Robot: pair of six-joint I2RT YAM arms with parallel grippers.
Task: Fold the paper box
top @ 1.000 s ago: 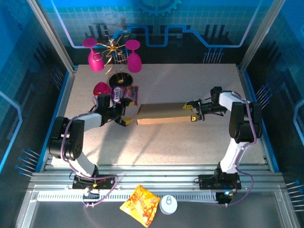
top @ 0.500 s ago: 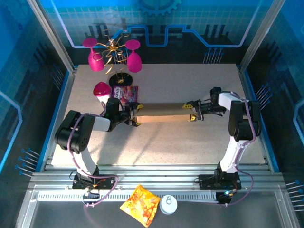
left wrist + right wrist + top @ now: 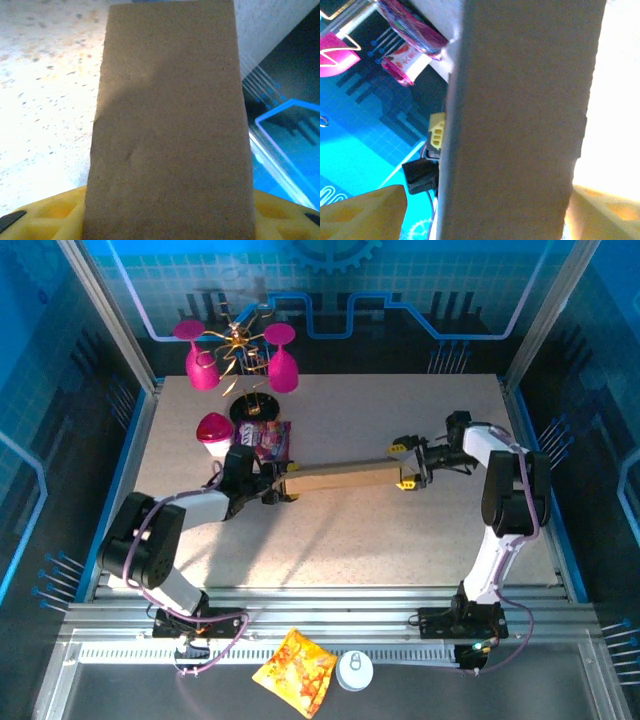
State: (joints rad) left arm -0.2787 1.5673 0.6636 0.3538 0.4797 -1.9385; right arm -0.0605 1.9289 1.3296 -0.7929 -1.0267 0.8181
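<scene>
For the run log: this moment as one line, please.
box: brown cardboard, lying crosswise | left gripper: around its left end, grip unclear | right gripper: open, straddling its right end

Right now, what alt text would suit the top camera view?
A long brown cardboard box sits mid-table, the left gripper at its left end and the right gripper at its right end. A purple snack packet lies behind it.

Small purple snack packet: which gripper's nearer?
Left. Left gripper is just in front of the small purple snack packet, at the brown cardboard box's left end; right gripper at its right end.
</scene>
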